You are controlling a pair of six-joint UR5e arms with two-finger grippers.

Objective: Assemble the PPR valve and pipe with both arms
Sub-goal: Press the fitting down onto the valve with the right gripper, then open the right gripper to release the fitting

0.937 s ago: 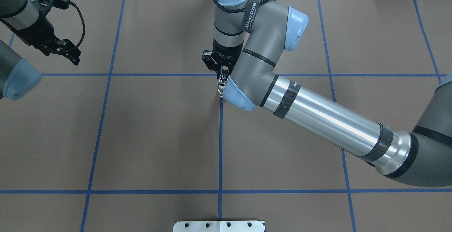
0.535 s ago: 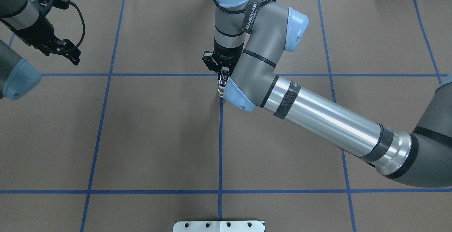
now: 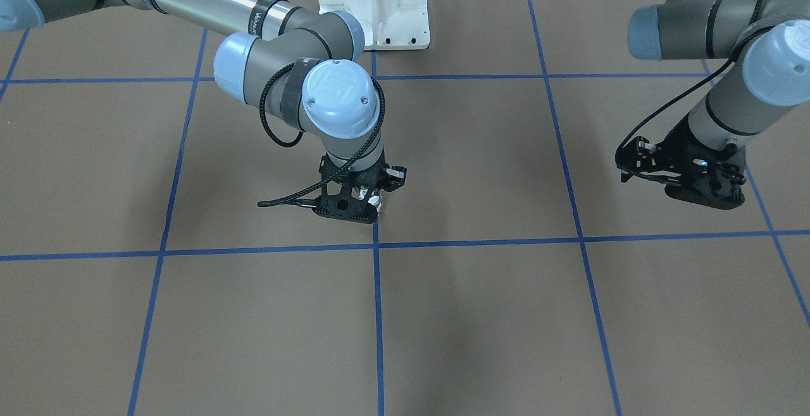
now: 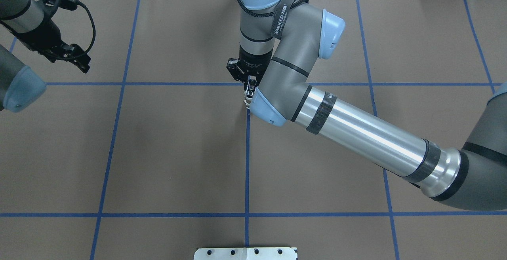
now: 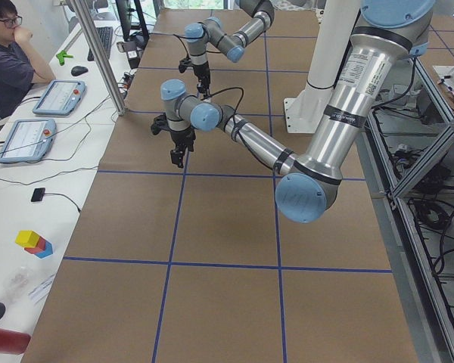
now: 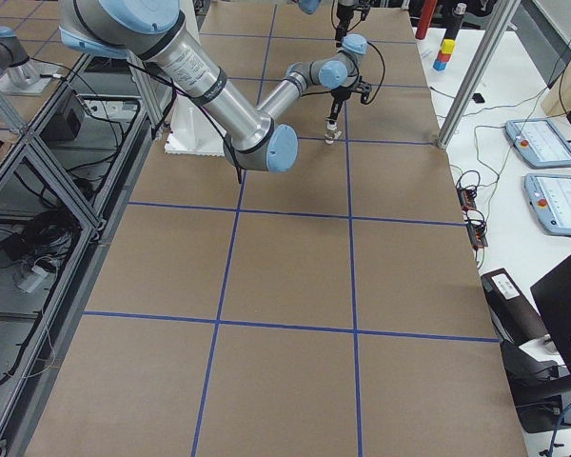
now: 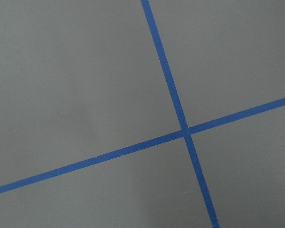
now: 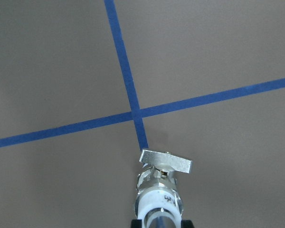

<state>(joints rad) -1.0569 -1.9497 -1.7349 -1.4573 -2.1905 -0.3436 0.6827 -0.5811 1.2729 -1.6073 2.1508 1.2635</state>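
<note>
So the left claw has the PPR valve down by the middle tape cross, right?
Not the left: it is the right claw that has the PPR valve down by the middle tape cross, as the right wrist view shows. The left claw hangs off to the side.

Right tool (image 4: 249, 93) over blue tape line (image 4: 247, 153), clasping PPR valve (image 4: 247, 102); left tool (image 4: 81, 62) well apart, upper left.

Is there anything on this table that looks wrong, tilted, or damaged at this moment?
Nothing stands out. The right claw holds the PPR valve upright near the blue tape crossing; it looks intact. The left claw hovers apart, and nothing shows in it.
</note>
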